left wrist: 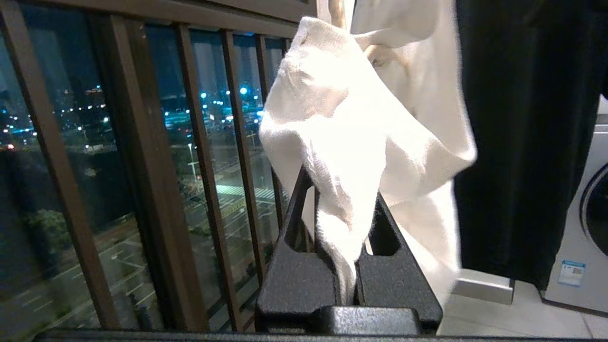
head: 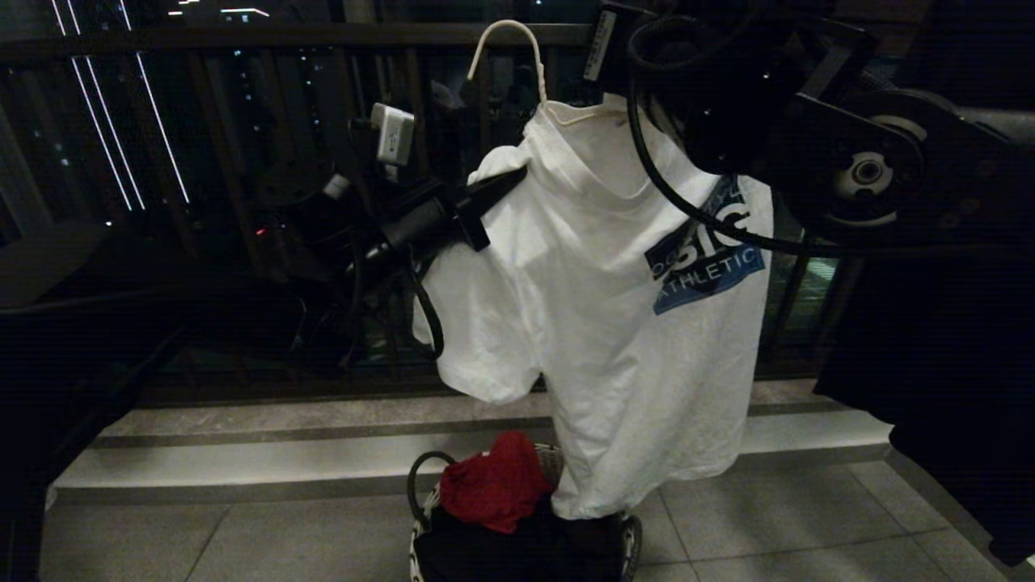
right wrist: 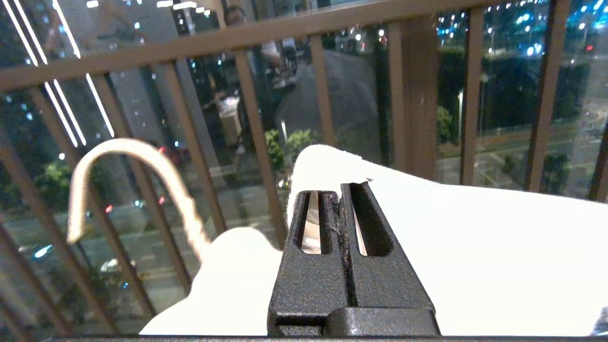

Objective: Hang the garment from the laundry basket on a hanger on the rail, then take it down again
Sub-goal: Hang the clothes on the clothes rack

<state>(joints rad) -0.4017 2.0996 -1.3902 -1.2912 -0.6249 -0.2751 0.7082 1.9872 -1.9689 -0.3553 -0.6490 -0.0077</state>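
The white garment (head: 598, 323) with its blue chest graphic hangs on the white wire hanger (head: 505, 23), whose hook stands free in the air before the balcony railing. My left gripper (head: 517, 176) is shut on a fold of the garment's sleeve (left wrist: 342, 118), with the cloth bunched between the fingers (left wrist: 339, 190). My right gripper (right wrist: 339, 190) is shut at the garment's other shoulder (right wrist: 475, 247), its tips at the cloth edge; the hanger hook (right wrist: 123, 145) curves beside it. In the head view the right arm (head: 808, 137) hides that gripper. The laundry basket (head: 632, 540) stands on the floor below. The rail is out of view.
A red cloth (head: 497, 485) and a black garment (head: 525, 550) lie in the basket. The dark balcony railing (head: 242, 36) runs close behind the shirt. A black hanging cloth (head: 954, 388) fills the right side, and a washing machine (left wrist: 593, 213) stands beyond it. A stone step (head: 283, 461) crosses the floor.
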